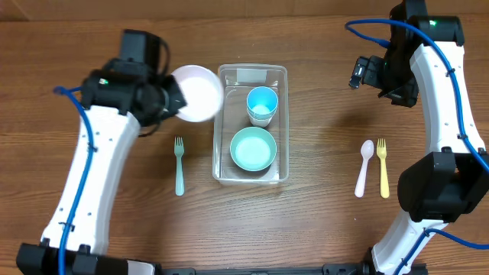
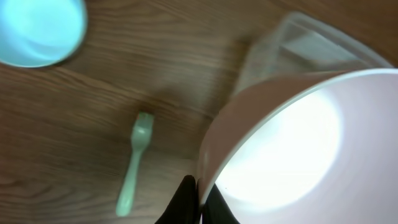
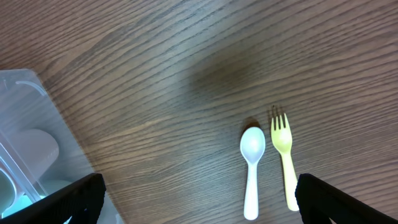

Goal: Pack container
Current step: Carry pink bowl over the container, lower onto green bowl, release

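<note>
I see the container (image 1: pixel 252 74) mid-table holding a teal bowl (image 1: pixel 253 149) and a cup (image 1: pixel 261 103). My left gripper (image 2: pixel 200 199) pinches a white bowl (image 1: pixel 196 93) by its rim, at the container's edge (not yet in). The right gripper (image 1: pixel 367 72) hangs spread, empty. Green fork (image 1: pixel 179 164), spoon (image 1: pixel 364 166) and yellow fork (image 1: pixel 383 166) are left to pack.

The left arm (image 1: pixel 92 176) is reaching toward 1 o'clock, the left gripper (image 2: pixel 200 198) pinching a bowl (image 2: pixel 292 149) by its rim. The right arm (image 1: pixel 447 92) is arching up, the right gripper (image 3: pixel 199 202) pointing to 9 o'clock with its jaws spread wide.
</note>
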Robot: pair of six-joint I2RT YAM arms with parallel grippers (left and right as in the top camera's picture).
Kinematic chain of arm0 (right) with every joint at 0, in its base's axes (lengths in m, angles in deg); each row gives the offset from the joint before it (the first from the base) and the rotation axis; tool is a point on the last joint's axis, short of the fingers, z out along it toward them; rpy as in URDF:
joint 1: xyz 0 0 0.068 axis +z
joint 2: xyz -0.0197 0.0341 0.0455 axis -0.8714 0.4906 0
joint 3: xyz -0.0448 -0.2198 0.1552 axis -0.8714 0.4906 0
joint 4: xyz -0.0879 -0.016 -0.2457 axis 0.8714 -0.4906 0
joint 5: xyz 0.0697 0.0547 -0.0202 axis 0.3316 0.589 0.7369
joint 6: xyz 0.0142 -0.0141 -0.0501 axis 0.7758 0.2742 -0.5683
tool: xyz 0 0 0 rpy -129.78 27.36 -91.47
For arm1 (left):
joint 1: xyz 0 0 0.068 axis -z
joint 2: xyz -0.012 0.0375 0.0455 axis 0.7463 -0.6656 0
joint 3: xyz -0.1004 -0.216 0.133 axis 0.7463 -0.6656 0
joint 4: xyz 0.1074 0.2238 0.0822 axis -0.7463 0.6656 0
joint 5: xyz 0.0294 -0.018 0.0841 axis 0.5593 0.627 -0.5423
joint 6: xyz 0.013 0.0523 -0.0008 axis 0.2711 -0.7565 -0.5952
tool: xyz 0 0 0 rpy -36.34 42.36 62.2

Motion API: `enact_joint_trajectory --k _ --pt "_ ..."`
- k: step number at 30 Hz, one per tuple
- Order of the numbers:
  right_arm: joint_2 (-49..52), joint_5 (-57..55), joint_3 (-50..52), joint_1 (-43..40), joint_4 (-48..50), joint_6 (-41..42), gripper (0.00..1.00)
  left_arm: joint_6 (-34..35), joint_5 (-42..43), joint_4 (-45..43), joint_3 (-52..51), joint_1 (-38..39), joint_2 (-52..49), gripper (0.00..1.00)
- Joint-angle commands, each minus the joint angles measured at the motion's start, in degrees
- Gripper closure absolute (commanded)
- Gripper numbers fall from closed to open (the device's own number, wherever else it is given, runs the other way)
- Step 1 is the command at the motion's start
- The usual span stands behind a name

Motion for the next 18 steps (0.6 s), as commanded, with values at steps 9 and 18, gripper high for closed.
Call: enact_joint_trajectory --k 9,18 --pt "-2.3 -0.5 -1.3 0.0 0.2 -0.1 0.0 -4.0 -0.4 0.3 -1.3 18.2 -1.4 0.87" --pt "-2.3 -0.5 -1.3 0.0 0.2 -0.1 0.0 -3.8 -0.2 -2.5 -4.1 20.6 -7.9 0.95"
